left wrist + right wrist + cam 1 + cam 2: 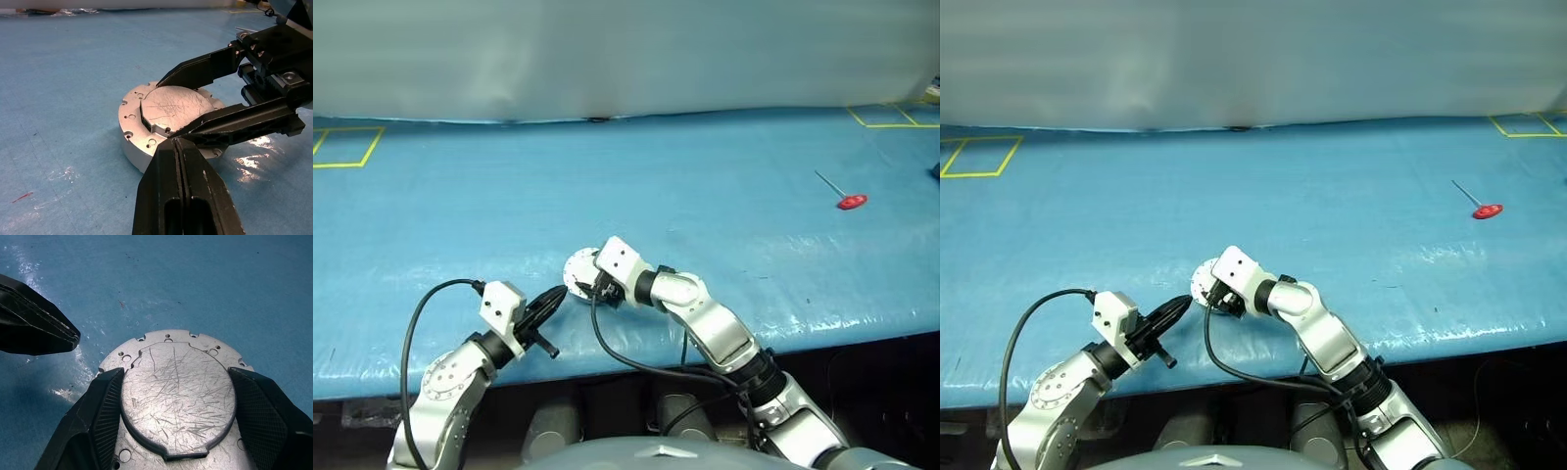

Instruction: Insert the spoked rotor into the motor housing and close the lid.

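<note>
Yellow tape square [344, 147] sits far left on the blue counter [705, 196]. Down at the near edge, the left gripper [551, 297] has its jaws pressed together, tip just beside the motor housing [134, 144]. The lid [176, 396] is on top of the housing, scratched grey face up. The right gripper [176, 431] comes in from the right with its jaws spread wide, one on each side of the lid's raised patch, resting on it. Way off right lies a red-handled tool [847, 199].
</note>
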Controlling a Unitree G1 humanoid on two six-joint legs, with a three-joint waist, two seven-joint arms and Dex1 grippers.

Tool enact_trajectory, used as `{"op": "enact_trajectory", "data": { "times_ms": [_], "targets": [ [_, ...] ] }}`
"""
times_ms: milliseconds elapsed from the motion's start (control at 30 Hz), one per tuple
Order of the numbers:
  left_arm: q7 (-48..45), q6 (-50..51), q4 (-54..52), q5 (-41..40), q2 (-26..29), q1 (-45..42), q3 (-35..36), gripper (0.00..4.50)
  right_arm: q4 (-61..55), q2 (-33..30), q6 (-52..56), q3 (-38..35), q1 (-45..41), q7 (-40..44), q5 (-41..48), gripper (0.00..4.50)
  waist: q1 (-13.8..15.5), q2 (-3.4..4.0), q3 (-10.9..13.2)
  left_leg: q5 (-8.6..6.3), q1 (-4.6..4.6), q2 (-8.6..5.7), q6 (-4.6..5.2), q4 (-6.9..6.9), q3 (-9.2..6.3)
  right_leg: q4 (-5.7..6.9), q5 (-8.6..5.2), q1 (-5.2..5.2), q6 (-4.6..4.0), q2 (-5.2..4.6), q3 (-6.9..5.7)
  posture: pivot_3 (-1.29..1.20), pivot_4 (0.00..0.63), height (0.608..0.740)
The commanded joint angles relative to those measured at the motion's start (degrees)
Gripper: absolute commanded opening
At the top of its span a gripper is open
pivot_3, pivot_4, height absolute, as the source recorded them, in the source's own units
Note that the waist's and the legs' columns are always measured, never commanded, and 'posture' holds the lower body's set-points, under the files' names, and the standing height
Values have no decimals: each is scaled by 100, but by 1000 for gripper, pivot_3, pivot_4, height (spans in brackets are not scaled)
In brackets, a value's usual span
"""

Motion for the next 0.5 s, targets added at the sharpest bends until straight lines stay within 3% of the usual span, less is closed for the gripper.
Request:
{"op": "enact_trajectory", "data": {
  "times_ms": [33,233,500],
  "targets": [
    [-86,-460,-210,122,-17,140,-25,0,369,-149,-20,77,153,16,-201,3045,8,0,0,0,0,0,0,0,0,0,0,0,0,-1,-1,0,150,740],
    [-133,-696,-124,180,-44,305,-82,0,501,-456,-1099,180,151,302,-352,3045,36,3,2,-1,-7,-3,0,0,0,-9,-1,-3,1,2,-6,0,150,740],
    [-131,-818,-53,227,-91,424,-129,0,466,176,278,-399,280,168,269,3045,44,2,1,-1,-6,8,-1,-4,-1,-9,-2,-4,-2,4,-7,0,150,740]
  ]
}}
